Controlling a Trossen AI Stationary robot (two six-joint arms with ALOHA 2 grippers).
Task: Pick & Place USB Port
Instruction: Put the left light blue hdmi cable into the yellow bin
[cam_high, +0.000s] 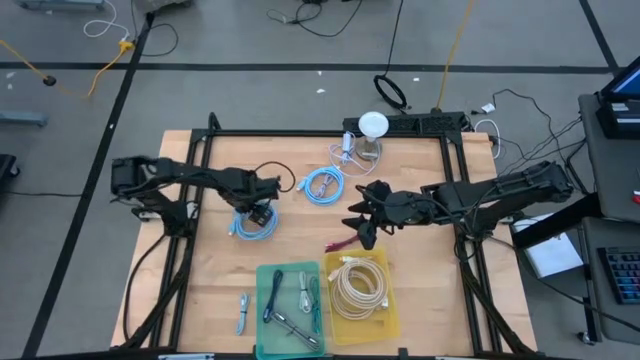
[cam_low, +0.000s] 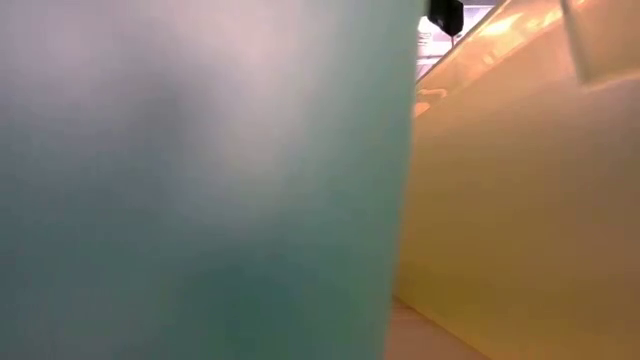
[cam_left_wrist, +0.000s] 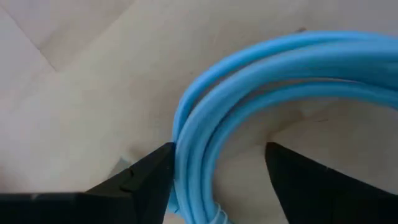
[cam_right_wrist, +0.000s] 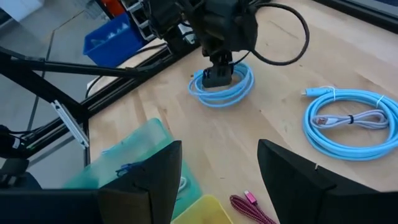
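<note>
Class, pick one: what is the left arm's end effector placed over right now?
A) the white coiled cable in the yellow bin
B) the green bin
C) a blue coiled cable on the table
C: the left end effector straddles the blue coiled cable, fingers either side.

Light blue cable coils, green bin, yellow bin, pale wooden table

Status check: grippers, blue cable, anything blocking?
Left gripper open, straddling blue cable coil on table. Right gripper open, empty, hovering near yellow bin. Nothing blocking.
</note>
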